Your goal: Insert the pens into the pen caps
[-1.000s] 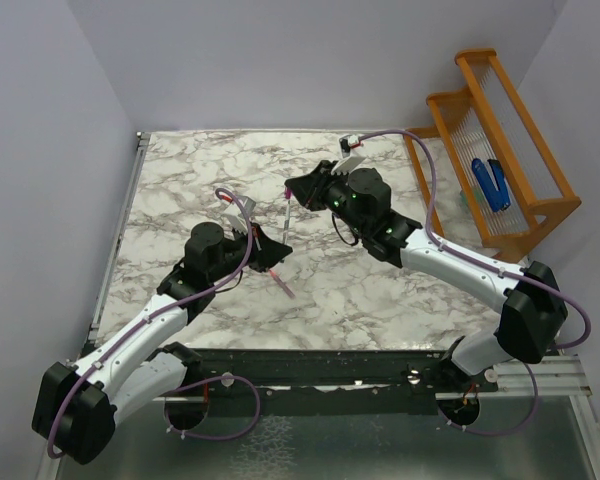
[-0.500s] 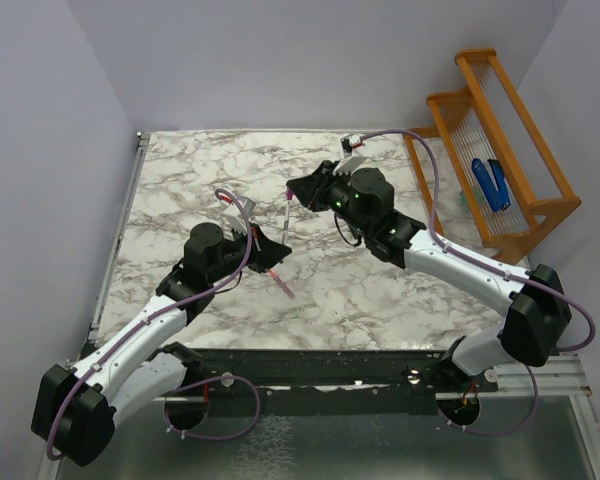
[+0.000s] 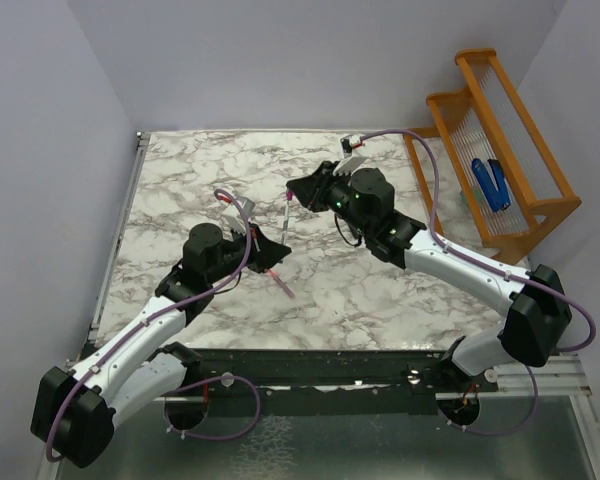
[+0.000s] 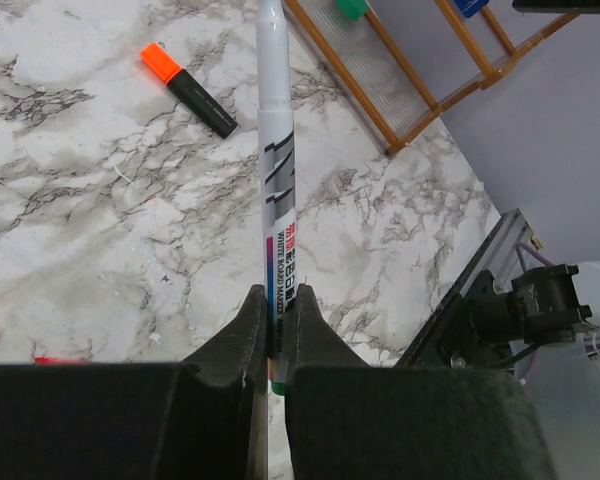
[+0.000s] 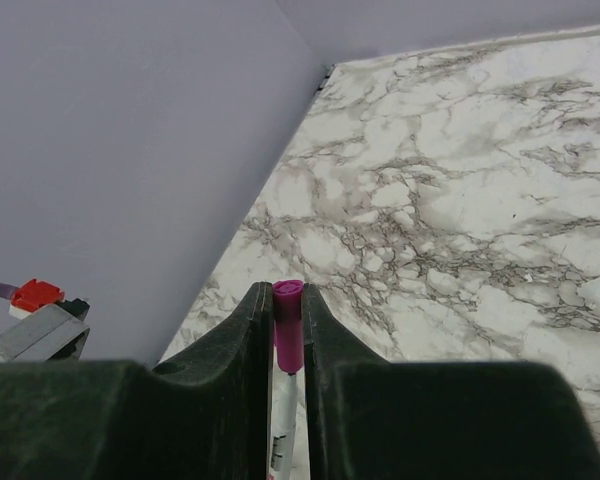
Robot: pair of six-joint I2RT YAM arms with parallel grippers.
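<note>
My left gripper (image 3: pixel 269 246) is shut on the lower end of the slim whitish-grey pen (image 3: pixel 287 216), which points up and away toward the right gripper. In the left wrist view the pen (image 4: pixel 277 180) runs straight out from between the fingers. My right gripper (image 3: pixel 296 189) is shut on the magenta-purple cap (image 5: pixel 288 325). The pen's thin end (image 5: pixel 283 420) meets the cap's lower opening. The slim pink pen (image 3: pixel 281 283) lies on the marble table (image 3: pixel 180 180) below the left gripper. The black marker with orange tip (image 4: pixel 185 88) lies on the table beyond the held pen. The orange cap is on the black marker.
The orange wooden rack (image 3: pixel 500 190) stands at the right edge of the table and holds blue chunky objects (image 3: pixel 490 183). The rack also shows in the left wrist view (image 4: pixel 380 80). Walls close in the left, back and right sides.
The right arm's elbow has shifted slightly. Both grippers keep their hold and the pen and cap stay together.
</note>
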